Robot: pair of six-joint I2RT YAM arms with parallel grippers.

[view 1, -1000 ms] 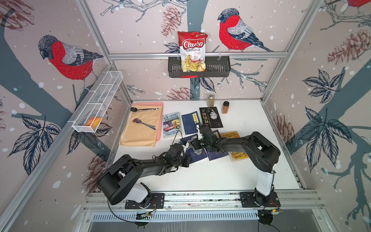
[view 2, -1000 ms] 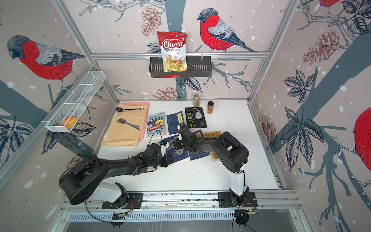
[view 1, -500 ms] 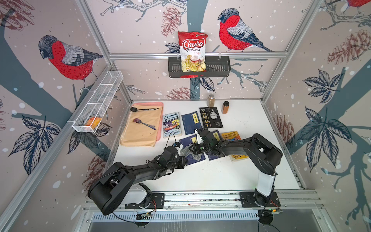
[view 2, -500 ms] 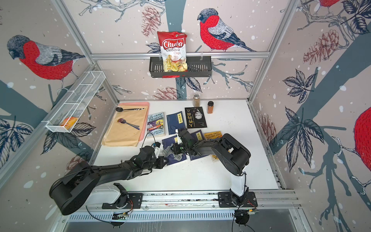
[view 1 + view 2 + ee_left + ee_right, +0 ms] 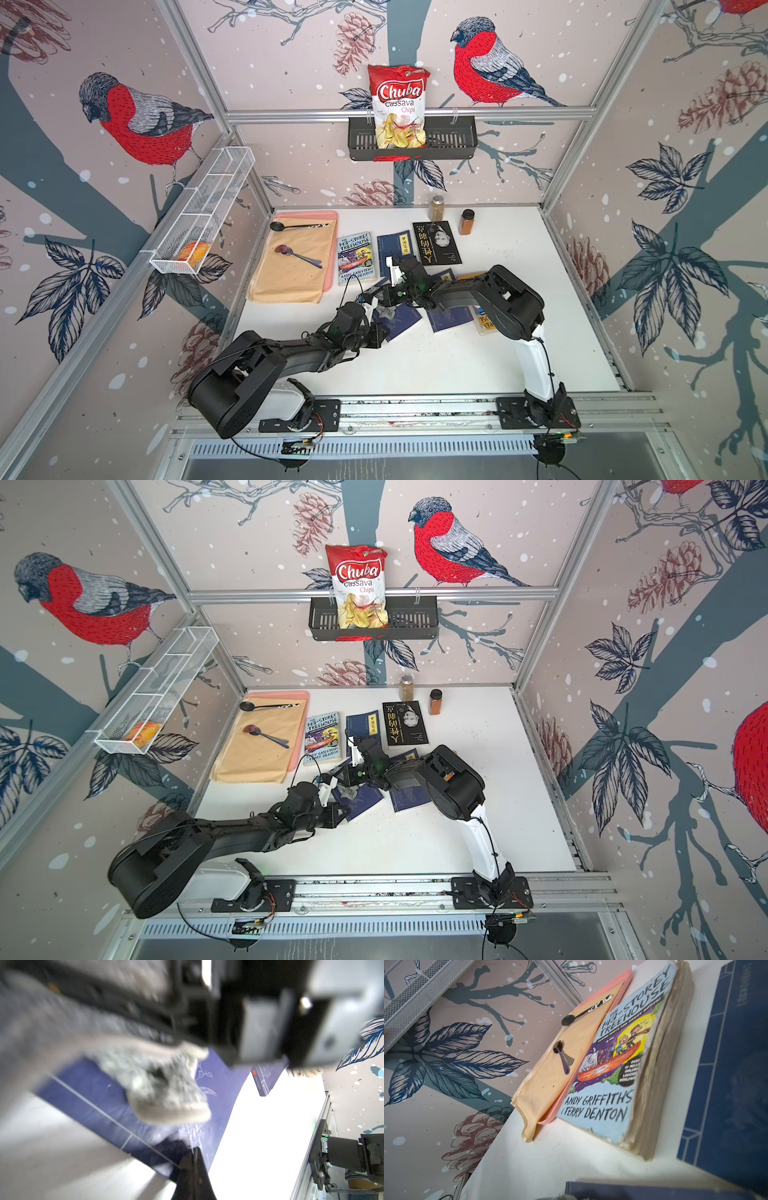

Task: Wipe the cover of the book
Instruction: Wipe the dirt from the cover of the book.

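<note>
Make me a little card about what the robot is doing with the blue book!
book: blue book, flat on the table
wiper: grey cloth, over the book's cover
right gripper: fingers shut on the grey cloth
left gripper: fingers shut, tip at the book's edge
neighbour: Treehouse book, untouched

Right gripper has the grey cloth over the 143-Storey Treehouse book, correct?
Wrong book. The right gripper has the grey cloth over the dark blue book, as the left wrist view shows. The Treehouse book lies apart from the cloth.
</note>
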